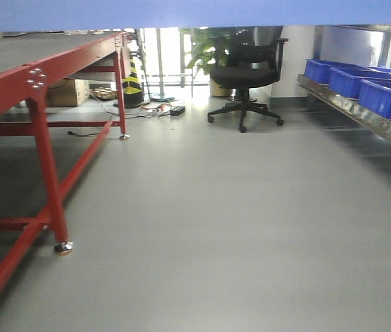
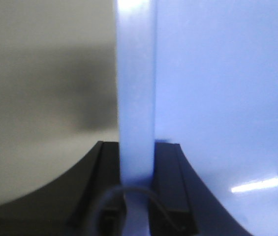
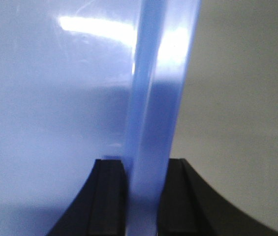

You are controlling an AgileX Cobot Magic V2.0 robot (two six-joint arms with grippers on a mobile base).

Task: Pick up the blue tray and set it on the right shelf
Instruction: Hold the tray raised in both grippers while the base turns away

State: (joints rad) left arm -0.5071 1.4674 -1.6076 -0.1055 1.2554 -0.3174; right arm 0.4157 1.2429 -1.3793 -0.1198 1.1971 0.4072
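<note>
**Containers.** The blue tray (image 1: 195, 14) is carried between both arms. In the front view it appears only as a band across the top edge, above the floor (image 1: 216, 228), and it touches neither the table nor the shelf. The part of its inner face visible in the wrist views is glossy plastic with light reflections.

The left end effector (image 2: 137, 152) pinches the tray's rolled rim (image 2: 136, 88), one black finger (image 2: 107, 167) on each side. The right end effector (image 3: 141, 164) pinches the opposite rim (image 3: 151, 98) in the same way.

The right shelf (image 1: 361, 114) runs along the right side of the front view. It carries a row of deep blue storage bins (image 1: 347, 81) standing side by side. Their contents cannot be determined from this angle.

**Surroundings.** A red-framed table (image 1: 43, 76) with a dark tabletop stands on the left. Open floor lies between it and the shelf.

At the far end of this lane:
- a black office chair (image 1: 245, 76), nearer the shelf side;
- a potted plant (image 1: 212, 48) behind the chair;
- a yellow-and-black cone (image 1: 132, 83) beside the far table leg;
- loose cables (image 1: 160, 109) on the floor near the cone;
- a cardboard box (image 1: 67, 91) under the table.
</note>
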